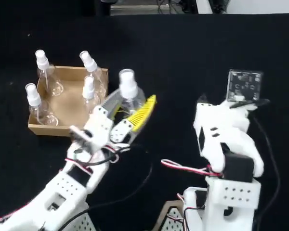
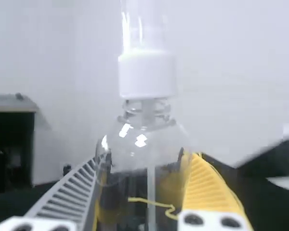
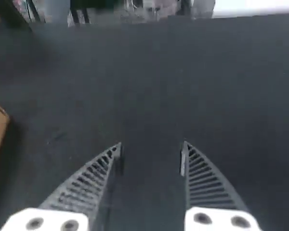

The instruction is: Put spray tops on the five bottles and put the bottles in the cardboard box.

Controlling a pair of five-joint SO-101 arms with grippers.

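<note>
I saw my ribbed left fingers point(image 2: 202, 183) pinching a clear round-bellied bottle point(image 2: 142, 144) with a white spray top point(image 2: 147, 74), my right fingers point(image 3: 202, 178) spread above the desk point(image 3: 183, 72).

Light seems to fall from above. Small white glints sit on the shoulder of the bottle point(image 2: 135, 154); behind the bottle all is pale and very bright, below it dark.
</note>
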